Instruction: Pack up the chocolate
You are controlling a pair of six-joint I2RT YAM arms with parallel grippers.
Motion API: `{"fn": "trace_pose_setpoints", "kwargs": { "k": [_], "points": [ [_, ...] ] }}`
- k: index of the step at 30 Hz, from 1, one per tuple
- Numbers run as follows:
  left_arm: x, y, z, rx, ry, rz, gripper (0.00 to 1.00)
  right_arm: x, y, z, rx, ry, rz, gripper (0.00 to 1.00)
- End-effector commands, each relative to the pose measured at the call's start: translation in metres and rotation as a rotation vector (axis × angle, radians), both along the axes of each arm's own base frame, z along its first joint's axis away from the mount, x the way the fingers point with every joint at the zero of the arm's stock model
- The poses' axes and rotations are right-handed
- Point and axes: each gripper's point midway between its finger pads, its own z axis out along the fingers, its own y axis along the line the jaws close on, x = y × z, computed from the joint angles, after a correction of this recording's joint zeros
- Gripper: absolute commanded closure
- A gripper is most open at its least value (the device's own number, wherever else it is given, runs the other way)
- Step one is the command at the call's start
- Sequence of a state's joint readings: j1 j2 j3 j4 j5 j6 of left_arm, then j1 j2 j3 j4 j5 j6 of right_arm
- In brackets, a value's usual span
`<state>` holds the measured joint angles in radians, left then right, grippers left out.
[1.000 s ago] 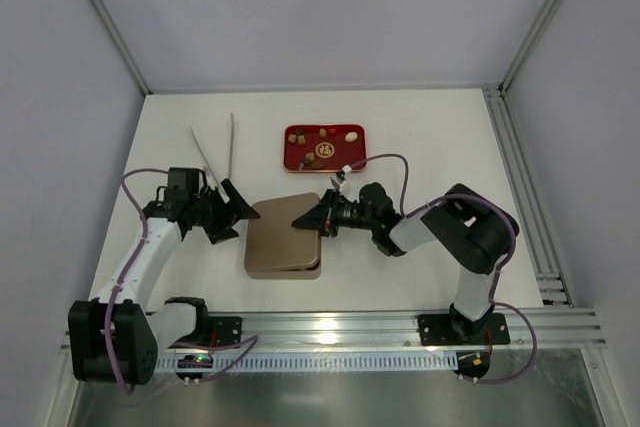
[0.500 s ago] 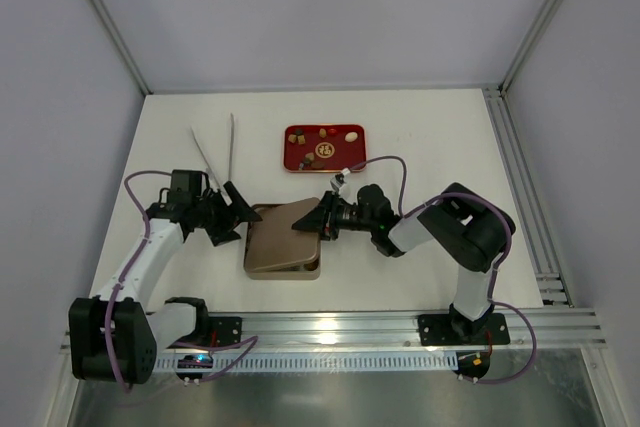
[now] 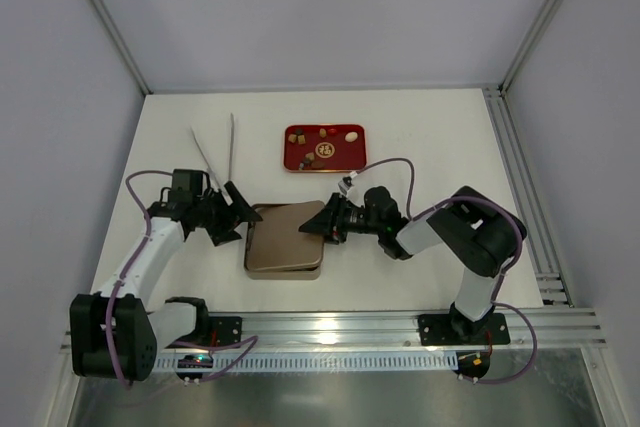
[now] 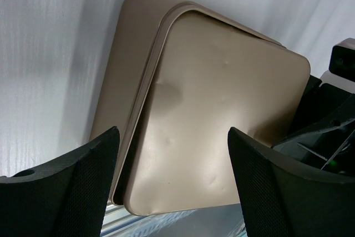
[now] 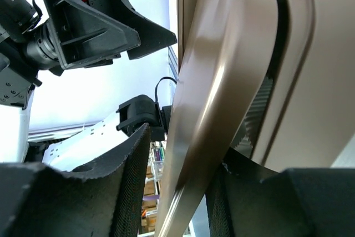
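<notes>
The right gripper [image 3: 314, 225] straddles the right edge of the tin lid [image 3: 283, 239], grip uncertain; the left gripper [image 3: 238, 213] stands spread, empty, opposite.

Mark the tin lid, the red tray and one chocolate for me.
tin lid [image 4: 216, 131], left wrist view, middle of its top face.
red tray [image 3: 345, 157], top external view, bare floor near right end.
chocolate [image 3: 352, 135], top external view, centre of cream piece.

We find the lid [image 4: 222, 126] lying askew on the tin [image 4: 119, 76] near us; behind it, the tray [image 3: 352, 155] carries the chocolate [image 3: 351, 135].
</notes>
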<state>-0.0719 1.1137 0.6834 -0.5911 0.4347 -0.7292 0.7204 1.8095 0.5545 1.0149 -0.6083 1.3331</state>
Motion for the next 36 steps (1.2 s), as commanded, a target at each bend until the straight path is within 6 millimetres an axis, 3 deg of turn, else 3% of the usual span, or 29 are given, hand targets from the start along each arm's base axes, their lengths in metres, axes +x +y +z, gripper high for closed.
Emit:
{"fn": "trace_pose_setpoints", "kwargs": {
  "k": [1, 36],
  "points": [
    [0.004, -0.003, 0.000, -0.009, -0.019, -0.010, 0.23, 0.002, -0.006, 0.022, 0.038, -0.094, -0.009, 0.57],
    [0.002, -0.004, -0.002, -0.016, -0.007, -0.017, 0.23, -0.011, -0.046, -0.021, -0.228, -0.058, -0.017, 0.55]
  ]
}}
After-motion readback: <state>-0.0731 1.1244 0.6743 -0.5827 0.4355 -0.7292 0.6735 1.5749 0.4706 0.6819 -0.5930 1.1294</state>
